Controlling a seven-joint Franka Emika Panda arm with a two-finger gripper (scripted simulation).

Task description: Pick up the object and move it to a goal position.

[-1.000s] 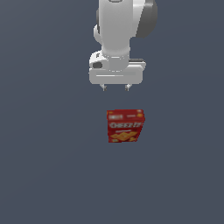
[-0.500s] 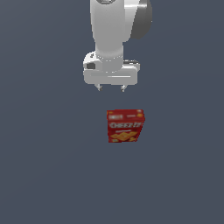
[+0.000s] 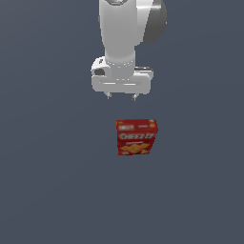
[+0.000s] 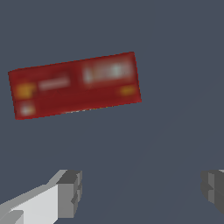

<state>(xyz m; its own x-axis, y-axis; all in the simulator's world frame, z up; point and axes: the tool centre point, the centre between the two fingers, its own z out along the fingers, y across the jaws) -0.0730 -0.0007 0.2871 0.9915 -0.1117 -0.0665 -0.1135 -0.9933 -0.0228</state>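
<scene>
Since earlier frames, white arm's gripper (image 3: pixel 121 97) drifted toward 9 o'clock; red rectangular Cheez-It cracker box (image 3: pixel 137 137) unmoved at gripper's 5 o'clock, upright. Jaws spread wide, holding nothing. We worry: box skewed in wrist view (image 4: pixel 75 85), fingers may clip corner, topple it.

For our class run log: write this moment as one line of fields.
phase: approach | tool: open, empty, above the box | Cheez-It box: upright on floor, untouched | contact: none

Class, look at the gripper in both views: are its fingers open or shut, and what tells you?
Open. In the wrist view the gripper has its two fingers far apart with bare floor between; the Cheez-It box is untouched.
</scene>
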